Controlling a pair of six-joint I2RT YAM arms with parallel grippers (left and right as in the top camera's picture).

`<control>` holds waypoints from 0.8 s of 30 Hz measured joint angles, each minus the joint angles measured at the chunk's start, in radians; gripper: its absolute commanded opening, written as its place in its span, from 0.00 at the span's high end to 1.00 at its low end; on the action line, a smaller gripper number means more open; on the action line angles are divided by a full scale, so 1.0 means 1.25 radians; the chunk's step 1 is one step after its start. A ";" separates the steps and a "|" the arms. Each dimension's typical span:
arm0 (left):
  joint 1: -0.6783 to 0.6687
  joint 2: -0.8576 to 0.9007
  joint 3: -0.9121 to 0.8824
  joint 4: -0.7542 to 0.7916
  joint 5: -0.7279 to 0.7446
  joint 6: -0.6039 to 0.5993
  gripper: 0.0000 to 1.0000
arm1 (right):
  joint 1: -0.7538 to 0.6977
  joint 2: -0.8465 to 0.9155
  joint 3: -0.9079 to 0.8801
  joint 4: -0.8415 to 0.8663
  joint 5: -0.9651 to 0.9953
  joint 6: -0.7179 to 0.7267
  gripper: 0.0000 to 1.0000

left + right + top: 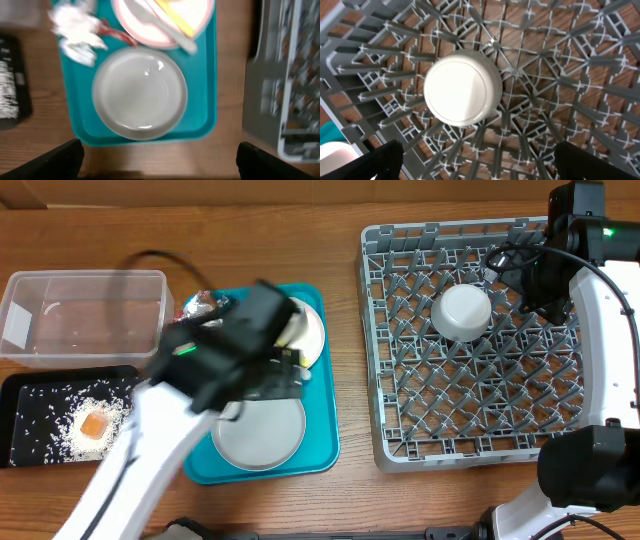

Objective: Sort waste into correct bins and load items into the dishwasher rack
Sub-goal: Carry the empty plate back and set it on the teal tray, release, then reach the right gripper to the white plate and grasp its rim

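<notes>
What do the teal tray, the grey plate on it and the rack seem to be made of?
Teal tray: likely plastic, smooth with a moulded rounded rim. Grey plate: glossy, showing light glints; plastic or glazed ceramic, undecidable. Rack: matte grey moulded plastic, judging by its thin lattice and pegs.

you're looking down on a wooden table [100,230] that fills the overhead view, warm brown with fine grain running left to right. the light on it falls soft and even, leaving only faint shadows. from the left wrist, the same wood looks blurred.
</notes>
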 measured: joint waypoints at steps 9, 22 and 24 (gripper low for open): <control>0.308 -0.120 0.005 -0.114 -0.042 -0.036 0.00 | 0.000 0.000 0.000 0.037 0.003 -0.012 0.00; 0.434 -0.139 0.005 -0.123 -0.052 -0.039 0.00 | 0.096 0.000 0.000 -0.049 -0.365 -0.187 0.00; 0.434 -0.139 0.005 -0.122 -0.058 -0.039 0.00 | 0.177 0.000 0.000 -0.056 -0.366 -0.210 0.00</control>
